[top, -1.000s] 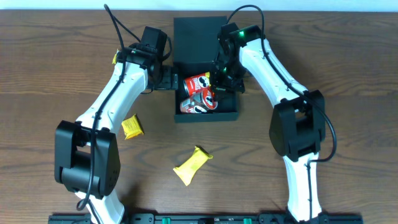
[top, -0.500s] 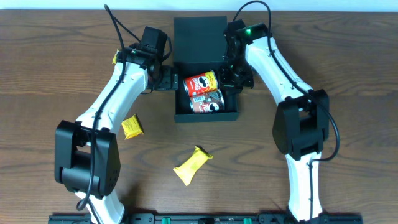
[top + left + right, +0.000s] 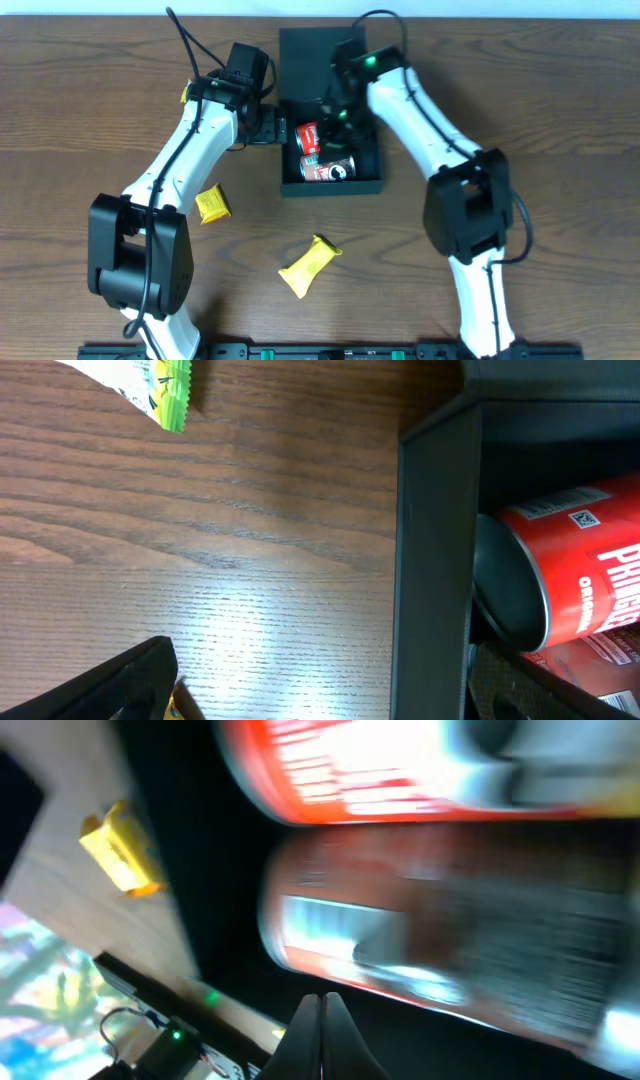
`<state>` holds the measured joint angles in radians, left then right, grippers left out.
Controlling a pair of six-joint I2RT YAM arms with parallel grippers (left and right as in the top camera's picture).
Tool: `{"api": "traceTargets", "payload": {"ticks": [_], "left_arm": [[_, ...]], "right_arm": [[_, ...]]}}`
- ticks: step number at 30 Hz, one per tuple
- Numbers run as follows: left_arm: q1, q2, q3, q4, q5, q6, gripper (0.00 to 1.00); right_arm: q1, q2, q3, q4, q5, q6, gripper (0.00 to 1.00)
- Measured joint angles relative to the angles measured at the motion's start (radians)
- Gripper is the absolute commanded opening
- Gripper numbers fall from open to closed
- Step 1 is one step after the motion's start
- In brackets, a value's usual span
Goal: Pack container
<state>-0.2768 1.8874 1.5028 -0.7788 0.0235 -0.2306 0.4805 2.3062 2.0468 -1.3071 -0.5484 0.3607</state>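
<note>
Your container [image 3: 331, 120] sits on the bench [image 3: 80, 130] at the far middle, between the two arms, with its hinged flap lid [image 3: 315, 55] laid open toward the far edge. Inside it lie two red snack cans on their sides: the upper can [image 3: 309, 136] near the left wall and the lower can [image 3: 328, 169] just beside it, toward the near wall. Your right gripper [image 3: 322, 1010] is closed, its fingertips pressed together with nothing between them. It hangs inside the container just above the cans, which fill the right wrist view as a red blur. From overhead the right arm crosses the container's right half and covers part of the upper can. Your left gripper [image 3: 270, 126] stands wide open and empty at the container's left wall, low over the bench. In the left wrist view that wall runs upright through the frame, with the upper can's metal end just behind it. Three yellow packets lie on the bench outside the container. A small packet [image 3: 211, 204] lies beside the left arm. The long packet [image 3: 309, 266] lies nearer you, well apart from the container's near wall.
</note>
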Motion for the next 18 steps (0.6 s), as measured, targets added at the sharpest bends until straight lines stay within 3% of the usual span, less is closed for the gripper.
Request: {"api": "traceTargets", "payload": {"ticks": [4,8,18], "left_arm": [[0.0,0.0,0.0,-0.002,0.0,-0.002,0.95],[0.008,0.0,-0.002,-0.017,-0.006,-0.004,0.95],[0.011,0.007,-0.008,-0.007,-0.037,-0.01,0.96]], "right_arm": [[0.095,0.0,0.0,0.068,0.03,0.002,0.02],[0.151,0.0,0.001,0.074,0.214,0.014,0.01],[0.186,0.0,0.012,0.09,0.409,0.029,0.01]]}}
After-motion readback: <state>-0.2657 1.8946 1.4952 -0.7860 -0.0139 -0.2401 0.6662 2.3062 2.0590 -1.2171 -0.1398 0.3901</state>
